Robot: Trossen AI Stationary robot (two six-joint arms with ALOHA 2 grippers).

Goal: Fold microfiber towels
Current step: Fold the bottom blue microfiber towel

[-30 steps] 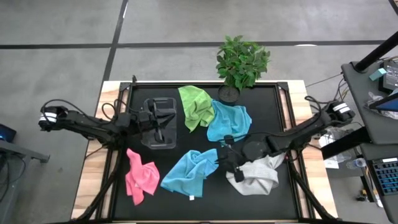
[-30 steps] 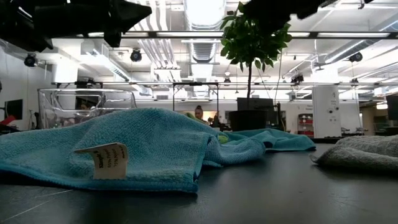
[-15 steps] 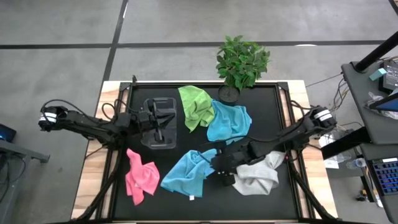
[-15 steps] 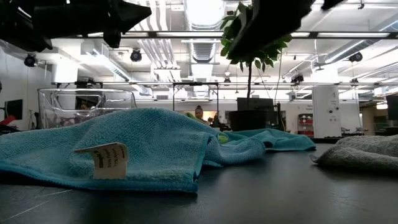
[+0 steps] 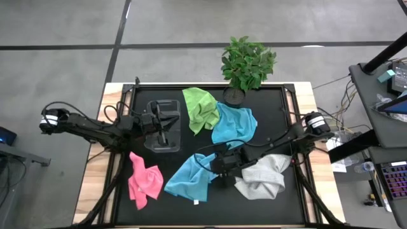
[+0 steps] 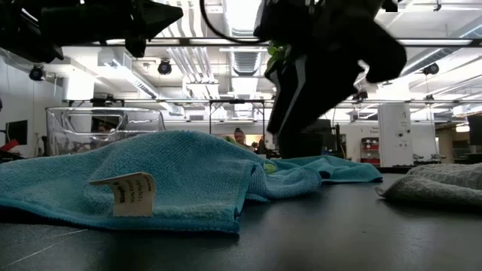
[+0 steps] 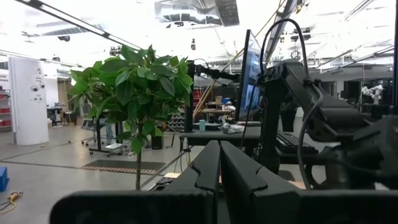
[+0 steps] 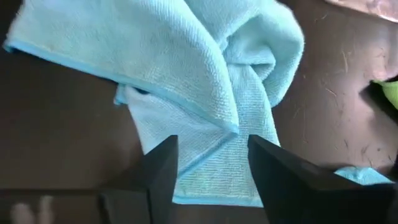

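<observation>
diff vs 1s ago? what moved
The right gripper swung left, off the grey-white towel, to the crumpled near light blue towel; its fingers have spread and hold nothing. Unchanged: all the towels, and the left gripper, shut over the clear bin.

Bright, even overhead light — ceiling glare, soft shadows.

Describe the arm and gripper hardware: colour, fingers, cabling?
Both arms are black and slim-linked, with loose black cables looping along them. The left gripper has two flat, matte black, wedge-shaped fingers; the right gripper has the same plain dark fingers. White bands are visible on both arms.
</observation>
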